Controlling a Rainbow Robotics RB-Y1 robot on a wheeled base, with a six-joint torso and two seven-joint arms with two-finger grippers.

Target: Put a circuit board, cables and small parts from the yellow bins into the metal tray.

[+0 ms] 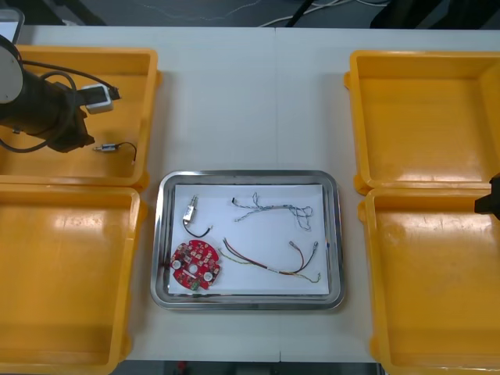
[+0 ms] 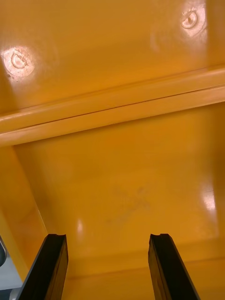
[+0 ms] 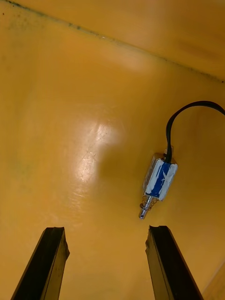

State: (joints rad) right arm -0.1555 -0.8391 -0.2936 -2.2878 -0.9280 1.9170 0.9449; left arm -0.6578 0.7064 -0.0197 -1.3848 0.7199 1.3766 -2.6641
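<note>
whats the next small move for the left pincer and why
Probably ease the left pincer to the right and down until the small metal part sits between its fingers. The pincer is open over the far left yellow bin, and the part with its black cable lies on its floor beyond the fingertips. The right pincer hangs open over a right bin.

An electronics workbench in a robot lab.
A light table carries yellow bins at its side edges and a metal tray at its middle with a red circuit board and cables; a black robot arm hangs over the far-left bin; cords cross the floor past the far edge.
</note>
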